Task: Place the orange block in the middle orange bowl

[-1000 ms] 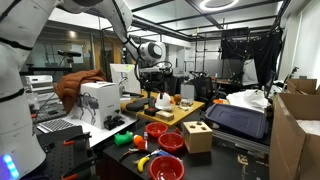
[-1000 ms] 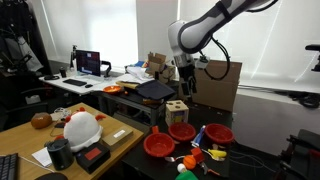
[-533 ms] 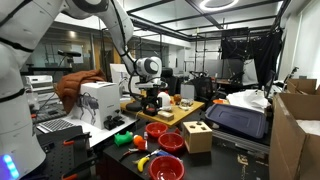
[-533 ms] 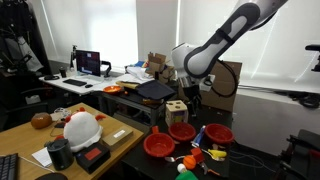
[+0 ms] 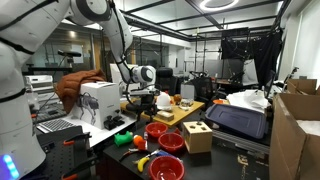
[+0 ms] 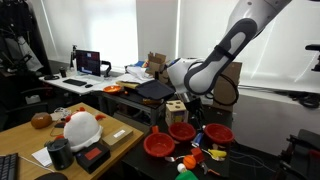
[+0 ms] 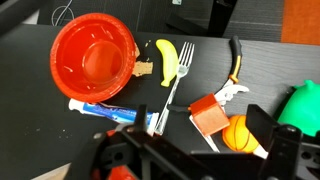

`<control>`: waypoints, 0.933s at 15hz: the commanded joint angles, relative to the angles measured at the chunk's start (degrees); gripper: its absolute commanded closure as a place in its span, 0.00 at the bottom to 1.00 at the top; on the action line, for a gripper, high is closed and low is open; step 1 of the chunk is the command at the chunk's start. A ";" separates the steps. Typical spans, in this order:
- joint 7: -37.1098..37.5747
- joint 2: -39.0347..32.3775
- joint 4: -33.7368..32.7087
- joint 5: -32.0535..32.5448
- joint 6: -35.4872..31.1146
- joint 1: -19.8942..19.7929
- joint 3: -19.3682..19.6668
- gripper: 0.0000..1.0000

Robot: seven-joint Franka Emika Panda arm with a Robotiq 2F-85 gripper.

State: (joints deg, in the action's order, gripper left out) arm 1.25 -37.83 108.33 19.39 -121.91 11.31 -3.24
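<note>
Fingers (image 7: pixel 283 148) spread wide, orange block (image 7: pixel 210 114) near them, orange bowl (image 7: pixel 93 57) well apart

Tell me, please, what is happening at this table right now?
The robot arm's black gripper hangs open and empty over the dark table. Below it lies the small orange-red cube block, beside an orange ball, not yet grasped. The middle orange-red plastic bowl stands nearby, in a row of three.

Glossy plastic bowl (image 7: pixel 95 58); metal fork (image 7: pixel 172 93); matt black tabletop (image 7: pixel 280 70).
</note>
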 commanded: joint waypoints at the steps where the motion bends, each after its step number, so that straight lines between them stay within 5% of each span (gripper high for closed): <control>1: -3.07 -1.42 -1.73 0.36 3.00 0.64 -0.38 0.00; 14: -21.81 -6.41 -9.39 -3.35 8.02 -2.74 -4.77 0.00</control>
State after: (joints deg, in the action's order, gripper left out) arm -16.14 -43.40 102.34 18.23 -117.31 10.40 -6.04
